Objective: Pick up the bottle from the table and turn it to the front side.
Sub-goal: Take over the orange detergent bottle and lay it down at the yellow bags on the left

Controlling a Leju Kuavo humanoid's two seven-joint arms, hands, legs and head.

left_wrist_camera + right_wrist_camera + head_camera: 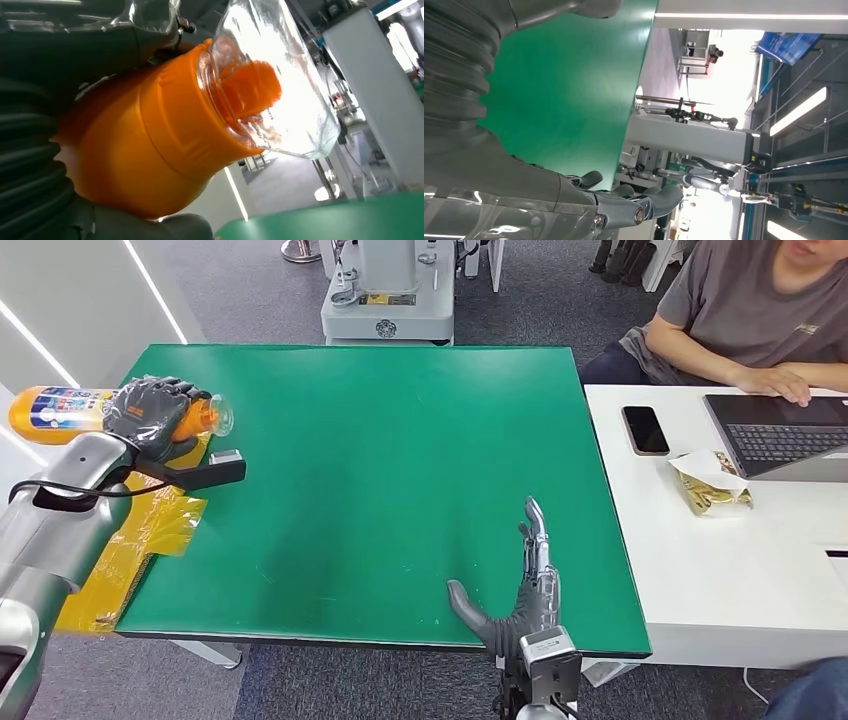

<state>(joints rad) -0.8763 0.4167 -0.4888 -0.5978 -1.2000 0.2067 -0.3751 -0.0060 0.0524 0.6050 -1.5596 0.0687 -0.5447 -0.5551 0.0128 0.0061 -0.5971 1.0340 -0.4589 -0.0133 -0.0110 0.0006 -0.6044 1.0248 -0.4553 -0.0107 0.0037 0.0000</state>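
My left hand [152, 415] grips an orange bottle [55, 410] with a blue and white label and a clear cap [219, 417]. The bottle lies sideways in the air over the far left edge of the green table [400, 470], cap pointing right. In the left wrist view the orange shoulder of the bottle [150, 145] and its clear cap [285, 95] are close up, with dark fingers [45, 45] around the body. My right hand [520, 605] is held open in the air above the table's near edge, fingers stretched forward; its fingers [634, 205] hold nothing.
A box covered in yellow tape [130, 540] lies along the table's left edge. A white table [740, 570] on the right carries a phone [645, 429], a laptop [790, 435] and a snack bag [712, 483]; a seated person [760, 310] types there. A machine base [388, 300] stands beyond the far edge.
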